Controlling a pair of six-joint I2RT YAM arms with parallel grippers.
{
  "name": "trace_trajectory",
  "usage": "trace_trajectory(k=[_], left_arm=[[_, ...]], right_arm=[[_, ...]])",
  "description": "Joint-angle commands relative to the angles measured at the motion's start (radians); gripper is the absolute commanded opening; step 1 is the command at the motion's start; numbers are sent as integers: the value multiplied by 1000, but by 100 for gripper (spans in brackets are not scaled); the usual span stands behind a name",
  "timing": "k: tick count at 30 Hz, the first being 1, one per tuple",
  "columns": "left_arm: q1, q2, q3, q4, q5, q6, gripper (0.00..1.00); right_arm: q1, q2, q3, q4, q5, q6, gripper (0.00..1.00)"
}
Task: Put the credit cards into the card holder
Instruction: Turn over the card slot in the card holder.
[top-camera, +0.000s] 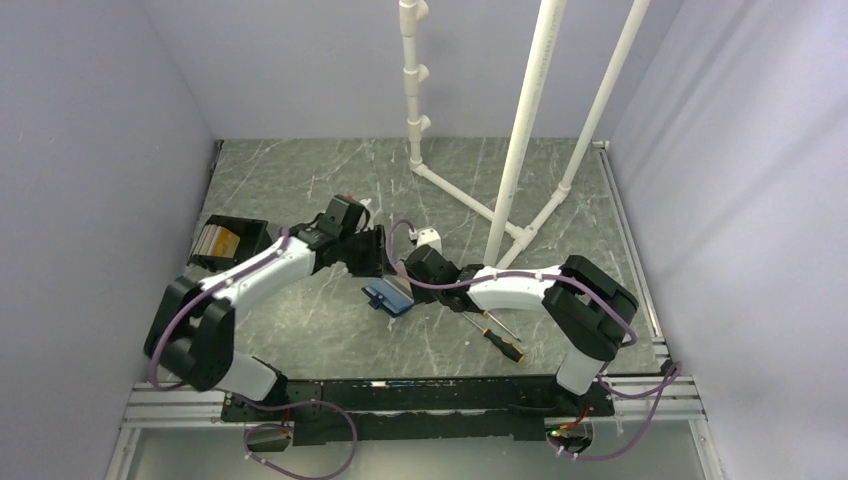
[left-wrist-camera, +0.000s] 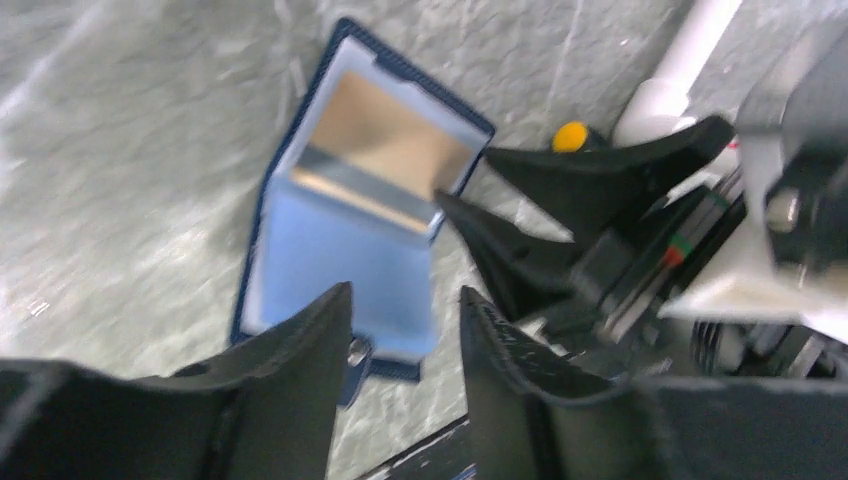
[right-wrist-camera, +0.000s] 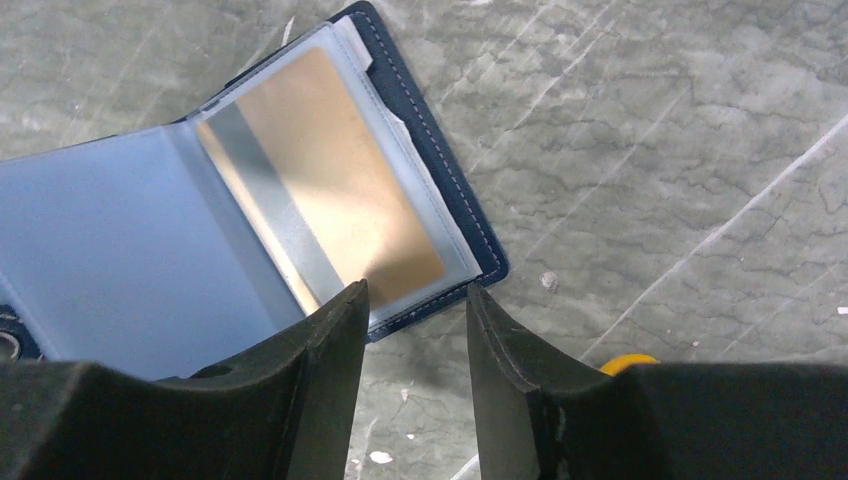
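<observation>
The navy card holder (top-camera: 388, 296) lies open on the table between the two arms, pale blue inside (left-wrist-camera: 340, 265). One orange-gold credit card (right-wrist-camera: 330, 170) with a silver stripe sits in its clear sleeve, also seen as the card (left-wrist-camera: 395, 135) in the left wrist view. My left gripper (left-wrist-camera: 407, 295) hovers open over the clasp end, nothing between its fingers. My right gripper (right-wrist-camera: 415, 290) is open just off the holder's card-side edge (right-wrist-camera: 470, 230), also empty. From above, the left gripper (top-camera: 378, 268) and the right gripper (top-camera: 408, 280) nearly meet over the holder.
A black open box (top-camera: 225, 240) with orange-yellow card faces showing stands at the left behind the left arm. Two screwdrivers with black and yellow-orange handles (top-camera: 497, 335) lie right of the holder. A white pipe frame (top-camera: 520, 130) rises at the back.
</observation>
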Motion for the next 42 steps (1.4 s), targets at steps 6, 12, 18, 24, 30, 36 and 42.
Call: trace_trajectory(k=[6,12,18,24,30,36,42], left_arm=[[3,161,-15,146,110,-9,35],[4,103,-171,196,112,-38,23],[4,130,-243,251,104,-49,20],[4,157,-249,254,80,-30,15],[4,165,-252,260,88,-29,13],[4,161,-251,257,90,-29,11],[4,162,-252,242,77,-32,8]], right_arm=[[-15,-37,26,21,-85,-57,46],[-68,-50,50,22,-254,-88,48],[-99,-40,137,-79,-383,-122,50],[-130,-46,218,-197,-440,-134,56],[-128,-87,284,-299,-472,-144,58],[-140,-76,267,-226,-708,-125,41],[-195,91,262,-57,-764,-89,18]])
